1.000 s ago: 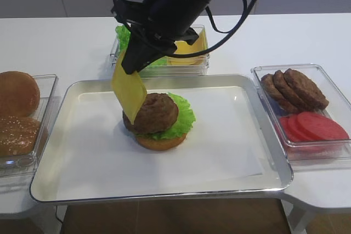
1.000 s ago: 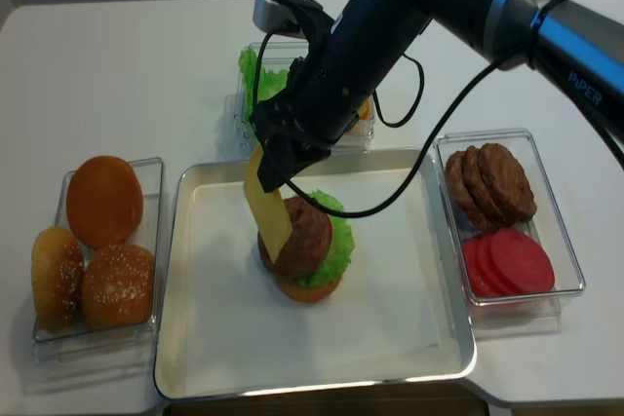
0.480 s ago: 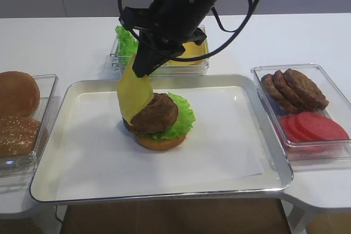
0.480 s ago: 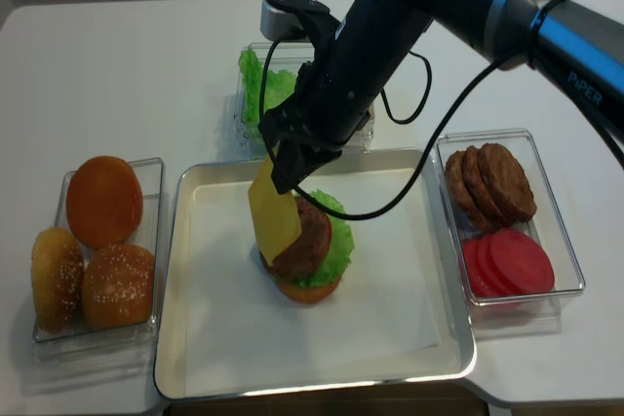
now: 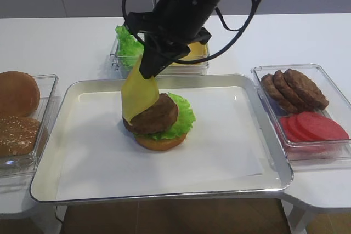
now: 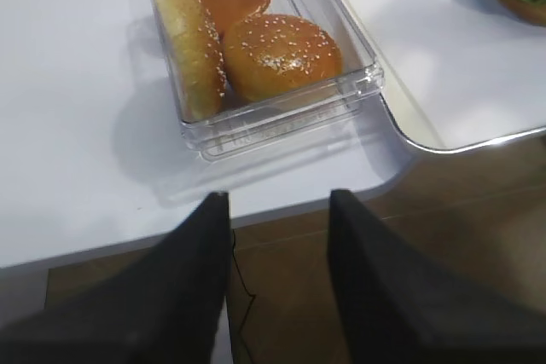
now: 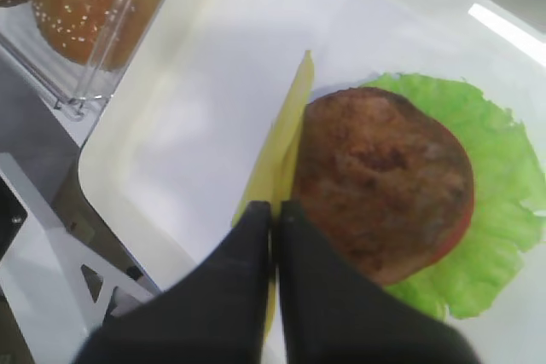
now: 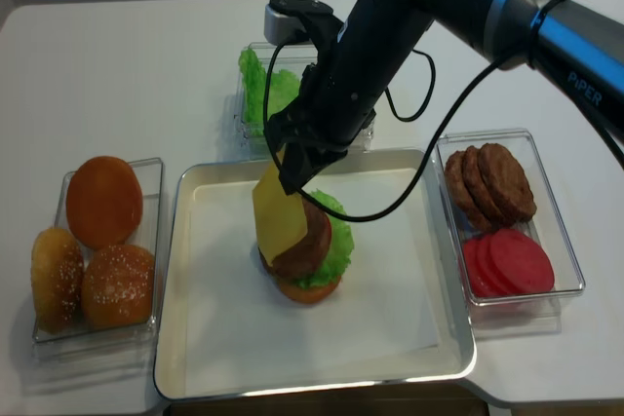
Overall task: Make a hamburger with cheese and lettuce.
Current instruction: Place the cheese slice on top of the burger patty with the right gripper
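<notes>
A: Going left to right in the first high view: bun tub (image 5: 22,114) at the left edge, then the metal tray (image 5: 77,89) lined with white paper (image 5: 219,135) filling the centre. What's the right gripper (image 5: 149,68) doing?

B: Its jaws are pinched together on the top edge of the cheese (image 5: 138,96), which hangs down against the left side of the hamburger (image 5: 159,120) at mid-frame. The lettuce (image 5: 185,118) frills out under the patty, mostly to the right.

A: How should it lay the slice?

B: I'd say sweep rightward while lowering, so the slice drapes flat over the patty instead of folding or sliding off the left side. Let go only once it lies centred.

A: And the left gripper (image 6: 273,210)?

B: Jaws apart, empty, hovering off the table edge near the buns in its wrist view.

A: Further right?

B: A tub of patties and tomato slices (image 5: 301,108) at the right edge. Everything sits on a white table (image 5: 66,42); a pale wall runs along the top.
</notes>
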